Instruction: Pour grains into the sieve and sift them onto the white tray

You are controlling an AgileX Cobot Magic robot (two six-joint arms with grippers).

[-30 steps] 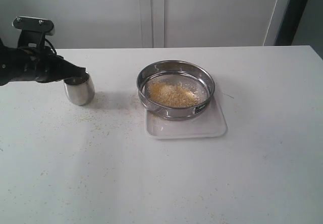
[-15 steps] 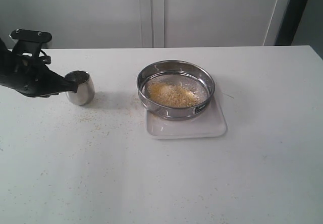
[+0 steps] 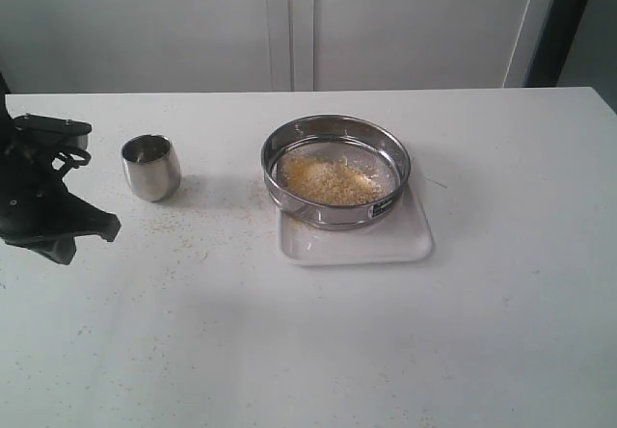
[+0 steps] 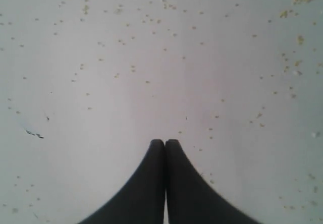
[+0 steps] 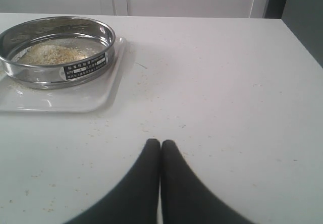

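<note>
Grains (image 3: 328, 179): yellow and pale heap on the mesh of the sieve (image 3: 323, 214); strays speckle the counter (image 3: 386, 351) around the cup (image 3: 151, 168)
Sieve: rests on the tray (image 3: 395, 243), toward its far side, dark label facing the near right
Tray: flat on the counter, mid-scene; its bare near strip shows no sifted layer that I can make out
Cup: upright, left of the sieve and well apart from it, nothing gripping it; too dim inside to tell if any grains remain
Left gripper (image 4: 165, 142): jaws pressed together, holding nothing, over speckled counter on the near left of the cup
Right gripper (image 5: 160, 142): jaws pressed together, empty, high over the counter, well apart from the tray; outside the exterior view
Done: the pour looks finished, since the grains lie in the sieve and the cup is set down
Left to do: the sifting; the sieve is untouched and the heap unshaken
Change: a second ago the left gripper was at the cup's rim, then just beside it; now it has drawn back clear; cup, sieve and tray have not shifted
</note>
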